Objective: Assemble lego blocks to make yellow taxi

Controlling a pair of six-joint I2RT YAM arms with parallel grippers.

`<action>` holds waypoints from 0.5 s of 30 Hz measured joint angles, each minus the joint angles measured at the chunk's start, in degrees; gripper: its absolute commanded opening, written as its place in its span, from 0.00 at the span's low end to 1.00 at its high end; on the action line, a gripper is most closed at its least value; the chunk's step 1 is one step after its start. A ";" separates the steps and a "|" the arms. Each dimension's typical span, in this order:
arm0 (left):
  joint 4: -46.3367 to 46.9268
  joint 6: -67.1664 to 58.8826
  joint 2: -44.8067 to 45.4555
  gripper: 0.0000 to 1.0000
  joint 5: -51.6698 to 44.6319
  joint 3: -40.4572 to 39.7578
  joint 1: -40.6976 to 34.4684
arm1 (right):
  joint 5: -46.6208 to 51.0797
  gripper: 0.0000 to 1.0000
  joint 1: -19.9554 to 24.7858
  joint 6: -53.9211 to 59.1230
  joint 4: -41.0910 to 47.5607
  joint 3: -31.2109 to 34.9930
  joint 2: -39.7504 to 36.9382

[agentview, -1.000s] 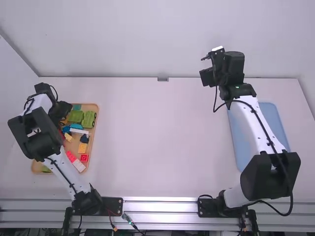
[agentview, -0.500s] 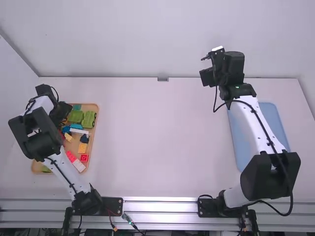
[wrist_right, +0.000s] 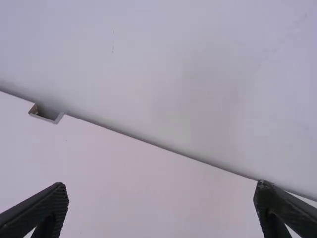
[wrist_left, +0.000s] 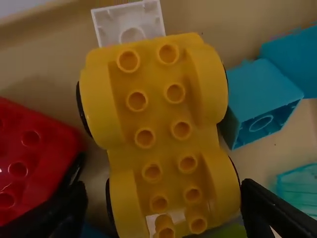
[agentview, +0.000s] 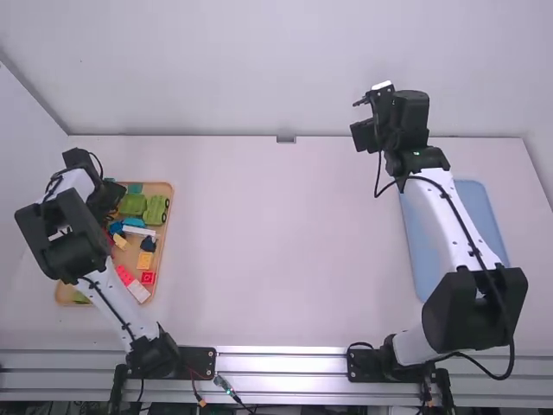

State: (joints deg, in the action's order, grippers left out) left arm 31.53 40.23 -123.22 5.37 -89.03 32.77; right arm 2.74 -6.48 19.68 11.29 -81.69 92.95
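Near the left edge of the white bench point(agentview: 285, 242), the left gripper point(agentview: 107, 195) gapes over a wooden tray point(agentview: 129, 258); the right gripper point(agentview: 401, 111) hangs wide before a pale wall point(agentview: 216, 69).

Coloured blocks point(agentview: 149, 277) lie in a tray point(agentview: 160, 188) partly beneath the left arm point(agentview: 119, 309).

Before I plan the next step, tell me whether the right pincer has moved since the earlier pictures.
No. In the high view, the right pincer keeps its place, to the right of the notch in the table's far edge.
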 measured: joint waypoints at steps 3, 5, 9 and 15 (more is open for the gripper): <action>-1.07 0.42 0.00 0.80 0.55 0.98 0.00 | 0.00 0.99 0.00 0.00 -0.02 0.00 0.00; -1.29 0.52 0.00 0.79 0.52 1.07 0.00 | 0.11 0.99 0.00 -0.02 -0.04 0.00 0.00; -1.62 0.59 0.00 0.70 0.52 1.09 0.00 | 0.00 0.99 0.00 -0.02 -0.07 0.00 0.00; -4.37 0.52 0.39 0.45 0.94 2.05 0.00 | 0.07 0.99 0.00 0.02 0.39 0.00 0.00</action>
State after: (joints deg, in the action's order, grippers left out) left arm 27.16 40.75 -122.83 6.31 -86.98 32.77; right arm 2.81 -6.48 19.70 11.68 -81.69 92.95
